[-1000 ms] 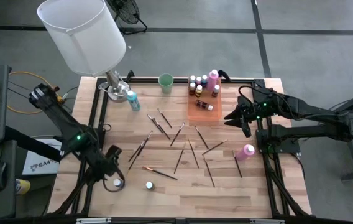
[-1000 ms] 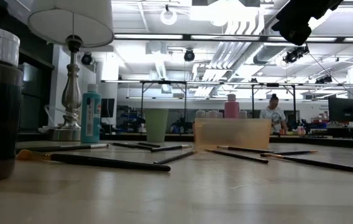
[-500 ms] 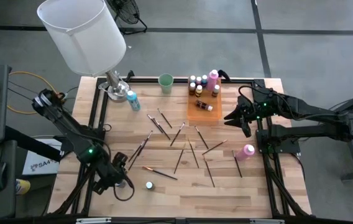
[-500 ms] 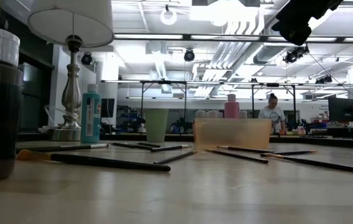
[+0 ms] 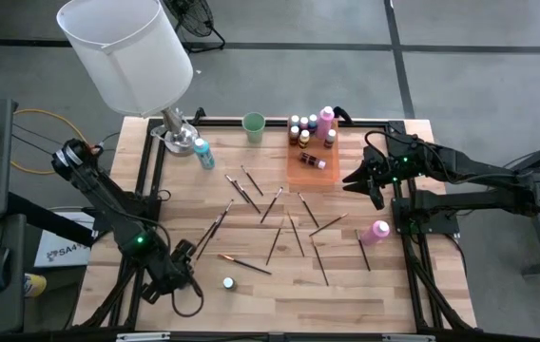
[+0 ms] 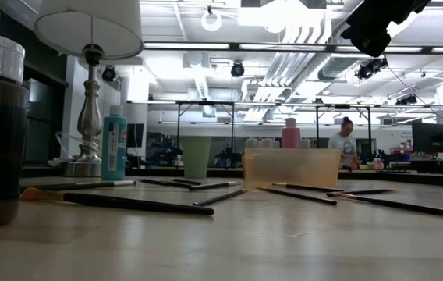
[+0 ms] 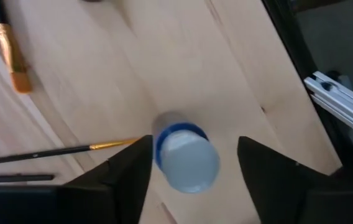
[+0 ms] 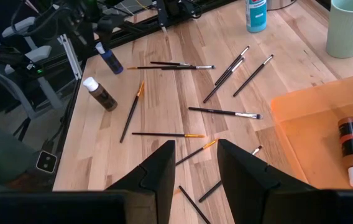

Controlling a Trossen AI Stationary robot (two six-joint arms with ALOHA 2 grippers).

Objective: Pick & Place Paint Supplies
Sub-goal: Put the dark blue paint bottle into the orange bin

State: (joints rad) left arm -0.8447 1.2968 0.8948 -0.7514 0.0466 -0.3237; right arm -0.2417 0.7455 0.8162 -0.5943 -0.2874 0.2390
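Down at the table's seven o'clock, the left gripper [image 7: 192, 152] straddles a blue bottle [image 7: 186, 155], jaws wide, not gripping. The right gripper [image 8: 195, 165] waits at three o'clock beside the orange tray [image 5: 310, 171], jaws narrowly parted, empty.

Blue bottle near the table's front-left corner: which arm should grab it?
Left. The left gripper is open and straddles the blue bottle, a finger on each side. The right gripper waits across the table beside the orange tray.

left arm stretched low toward near-left table corner, left gripper [image 5: 183, 276] fingers spread, right arm folded at right edge, right gripper [image 5: 366, 183] fingers parted, hovering
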